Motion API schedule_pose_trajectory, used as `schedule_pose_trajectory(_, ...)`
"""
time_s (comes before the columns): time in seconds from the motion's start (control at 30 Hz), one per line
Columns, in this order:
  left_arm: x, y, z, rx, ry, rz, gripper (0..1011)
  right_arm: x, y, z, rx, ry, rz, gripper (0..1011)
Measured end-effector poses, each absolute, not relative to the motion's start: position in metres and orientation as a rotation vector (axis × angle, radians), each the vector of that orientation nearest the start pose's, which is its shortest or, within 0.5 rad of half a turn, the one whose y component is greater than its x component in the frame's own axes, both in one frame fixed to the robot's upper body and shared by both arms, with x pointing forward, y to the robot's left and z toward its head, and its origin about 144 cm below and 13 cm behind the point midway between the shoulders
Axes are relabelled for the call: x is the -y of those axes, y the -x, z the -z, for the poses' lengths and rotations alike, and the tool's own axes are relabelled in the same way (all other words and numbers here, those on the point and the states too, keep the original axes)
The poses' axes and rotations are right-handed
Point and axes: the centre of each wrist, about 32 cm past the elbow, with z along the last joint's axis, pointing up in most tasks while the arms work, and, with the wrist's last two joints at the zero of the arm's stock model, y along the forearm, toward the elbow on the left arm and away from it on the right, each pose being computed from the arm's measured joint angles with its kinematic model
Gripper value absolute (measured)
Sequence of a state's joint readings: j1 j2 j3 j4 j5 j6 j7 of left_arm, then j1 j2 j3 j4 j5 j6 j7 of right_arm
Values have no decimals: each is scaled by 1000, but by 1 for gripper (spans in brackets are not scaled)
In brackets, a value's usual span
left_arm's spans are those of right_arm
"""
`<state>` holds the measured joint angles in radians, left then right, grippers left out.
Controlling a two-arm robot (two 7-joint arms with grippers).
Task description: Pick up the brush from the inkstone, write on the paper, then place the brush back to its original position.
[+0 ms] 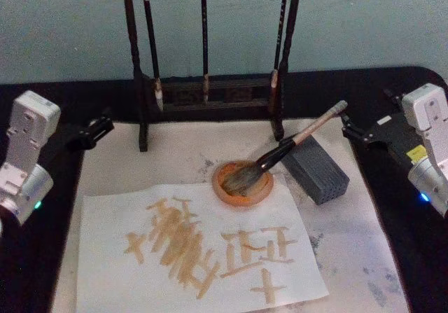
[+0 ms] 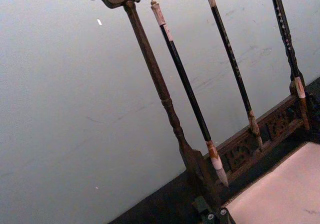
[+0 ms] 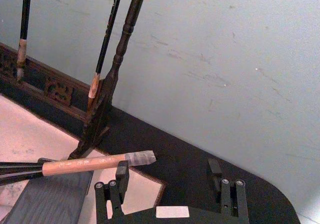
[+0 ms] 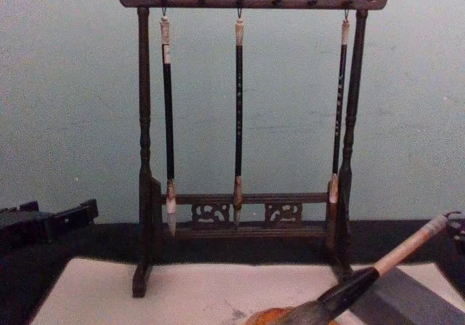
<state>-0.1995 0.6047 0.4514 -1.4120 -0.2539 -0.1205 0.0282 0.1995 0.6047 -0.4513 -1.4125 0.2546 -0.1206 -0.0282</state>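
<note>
The brush point(image 1: 301, 138) lies tilted, its bushy dark bristles in the round orange inkstone point(image 1: 224, 190) and its cream handle point(image 3: 90, 164) propped on a grey block point(image 1: 318, 169). Under them spreads the paper point(image 1: 175, 152), wide, off-white and smudged with grey. A whiter sheet point(image 1: 112, 271) with tan strokes lies on its near part. My right gripper point(image 3: 167, 174) hovers open just right of the handle's taped end, holding nothing, at the table's right side point(image 1: 365, 113). Parked at the left edge, my left gripper point(image 1: 103, 125) points toward the rack.
A dark wooden rack point(image 4: 243, 209) stands at the back of the paper with three thin black brushes point(image 4: 238, 107) hanging from it. A pale wall rises behind. The black tabletop point(image 1: 392, 75) borders the paper on both sides.
</note>
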Motion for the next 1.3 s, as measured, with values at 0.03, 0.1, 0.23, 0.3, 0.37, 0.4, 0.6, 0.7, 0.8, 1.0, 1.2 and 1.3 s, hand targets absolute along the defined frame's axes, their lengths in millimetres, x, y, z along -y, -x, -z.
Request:
schedule_pose_trajectory(0.03, -310, -489, -1140, 285, -304, -1248, 1002, 310, -489, -1140, 285, 304, 1248, 1001)
schedule_pose_trajectory(0.1, -310, -489, -1140, 285, -304, -1248, 1002, 310, -489, -1140, 285, 304, 1248, 1001)
schedule_pose_trajectory(0.23, -310, -489, -1140, 285, -305, -1248, 1000, 310, -489, -1140, 285, 304, 1248, 1001)
schedule_pose_trajectory(0.3, -310, -489, -1140, 285, -304, -1248, 1002, 310, -489, -1140, 285, 304, 1248, 1001)
schedule_pose_trajectory(0.37, -310, -489, -1140, 285, -304, -1248, 1002, 310, -489, -1140, 285, 304, 1248, 1001)
schedule_pose_trajectory(0.4, -310, -489, -1140, 285, -304, -1248, 1002, 310, -489, -1140, 285, 304, 1248, 1001)
schedule_pose_trajectory(0.6, -310, -489, -1140, 285, -304, -1248, 1002, 310, -489, -1140, 285, 304, 1248, 1001)
schedule_pose_trajectory(0.7, -310, -489, -1140, 285, -304, -1248, 1000, 310, -489, -1140, 285, 304, 1248, 1002)
schedule_pose_trajectory(0.8, -310, -489, -1140, 285, -304, -1248, 1002, 310, -489, -1140, 285, 304, 1248, 1001)
schedule_pose_trajectory(1.0, -310, -489, -1140, 285, -304, -1248, 1002, 310, -489, -1140, 285, 305, 1248, 1001)
schedule_pose_trajectory(1.2, -310, -489, -1140, 285, -304, -1248, 1002, 310, -489, -1140, 283, 305, 1250, 1001)
schedule_pose_trajectory(1.3, -310, -489, -1140, 285, -304, -1248, 1002, 309, -488, -1141, 265, 308, 1263, 1001)
